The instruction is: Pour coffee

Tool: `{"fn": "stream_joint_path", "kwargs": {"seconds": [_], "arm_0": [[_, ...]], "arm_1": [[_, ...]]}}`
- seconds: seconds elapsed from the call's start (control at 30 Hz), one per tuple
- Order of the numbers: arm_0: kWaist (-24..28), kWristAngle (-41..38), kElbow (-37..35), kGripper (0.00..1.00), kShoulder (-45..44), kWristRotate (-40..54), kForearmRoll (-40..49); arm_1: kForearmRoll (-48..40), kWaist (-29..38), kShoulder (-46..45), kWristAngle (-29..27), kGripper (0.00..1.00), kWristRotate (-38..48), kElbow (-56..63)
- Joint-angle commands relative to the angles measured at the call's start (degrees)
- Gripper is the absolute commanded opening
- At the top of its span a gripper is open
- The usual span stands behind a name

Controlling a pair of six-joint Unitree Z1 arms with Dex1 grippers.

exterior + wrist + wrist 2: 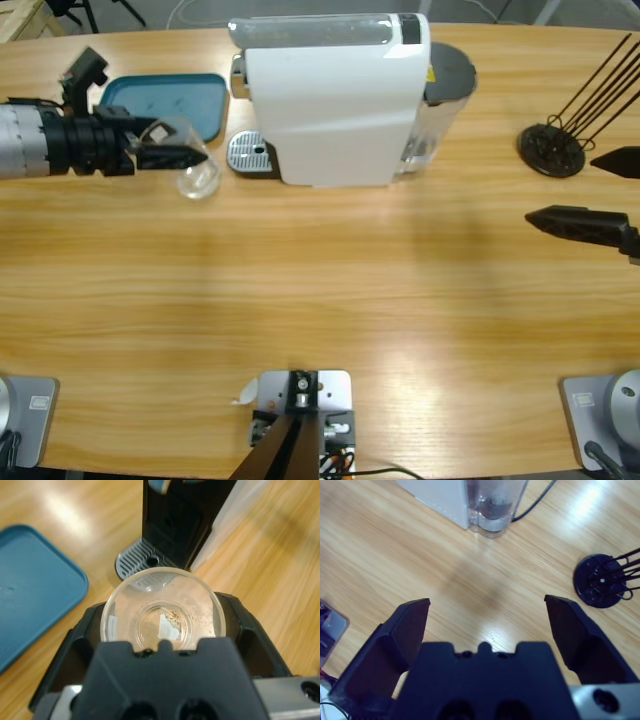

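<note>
Coffee machine was seen just ahead of the left gripper, which was clamped on an empty glass cup; placement on the drip tray beyond was judged next; the right gripper was spread wide, empty
</note>
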Motion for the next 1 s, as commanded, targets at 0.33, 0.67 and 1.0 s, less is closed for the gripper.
{"fn": "stream_joint_path", "kwargs": {"seconds": [0.33, 0.67, 1.0], "arm_0": [[1.2, 4.8, -20.9, 0.292, 11.4, 10.3, 20.1], [-3.5, 5.1, -23.9, 0.292, 15.4, 11.3, 19.0], [-4.6, 4.5, -26.6, 0.292, 18.6, 11.4, 19.0]], "arm_1": [[1.2, -3.2, -2.2, 1.5, 0.996, -2.1, 0.9], [1.5, -5.7, -2.4, 2.4, 0.996, -3.8, 0.8], [1.6, -6.9, -2.6, 2.5, 0.996, -4.6, 0.9]]}}
